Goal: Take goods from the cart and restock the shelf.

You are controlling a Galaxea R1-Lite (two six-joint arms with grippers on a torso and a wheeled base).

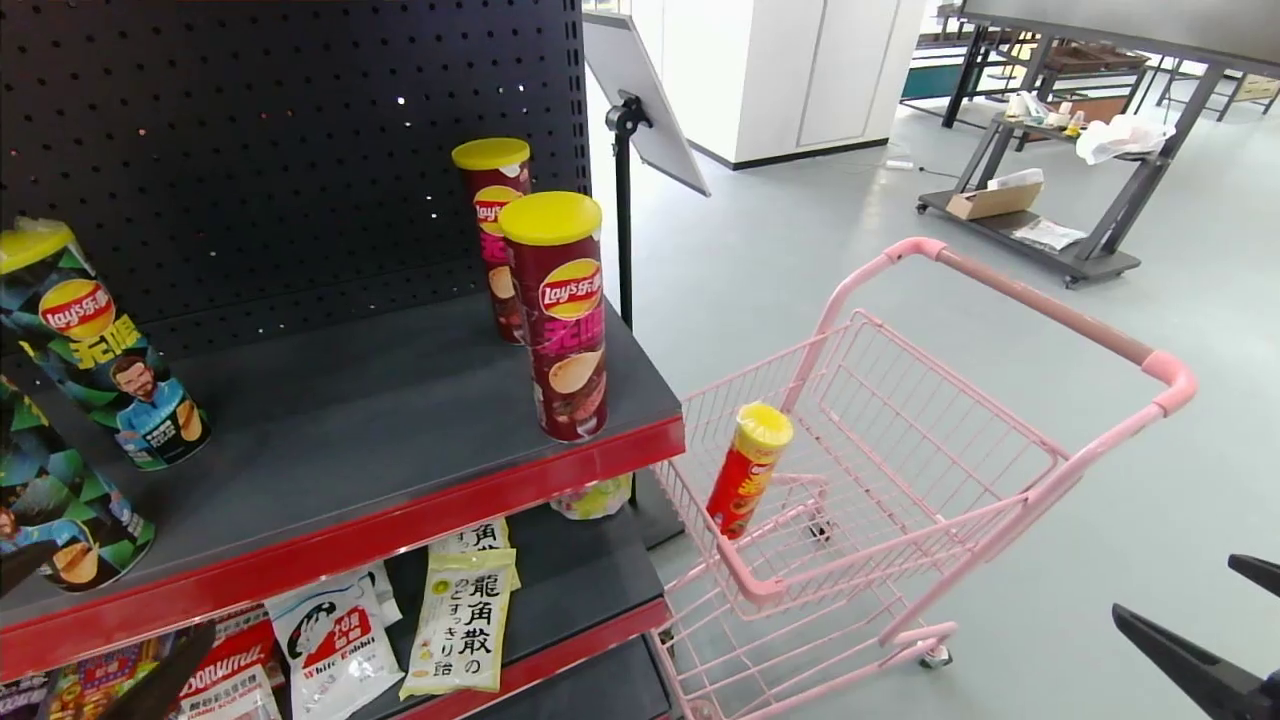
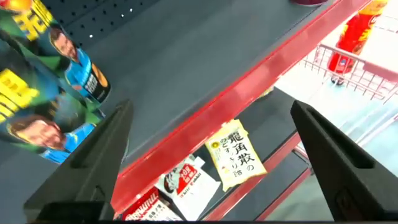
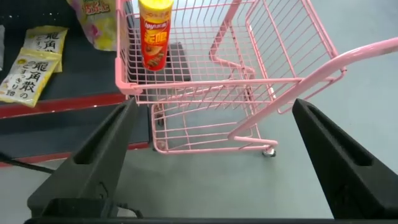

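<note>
Your left hand [image 2: 211, 106], spread and empty, fronts the shelf [image 2: 186, 56]; your right hand [image 3: 214, 102], spread and empty, faces the pink cart [image 3: 205, 82] and its chip can [image 3: 155, 37].

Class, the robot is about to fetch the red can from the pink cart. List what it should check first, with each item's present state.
1. Red can reachable in the pink cart: leans on the basket wall, lid up, nothing over it: ok.
2. Right gripper free: fingers open, empty: ok.
3. Left gripper free: fingers open, empty: ok.
4. Room on the top shelf between the green cans and maroon cans: ok.
5. Cart will stay put when touched: cannot tell.
</note>
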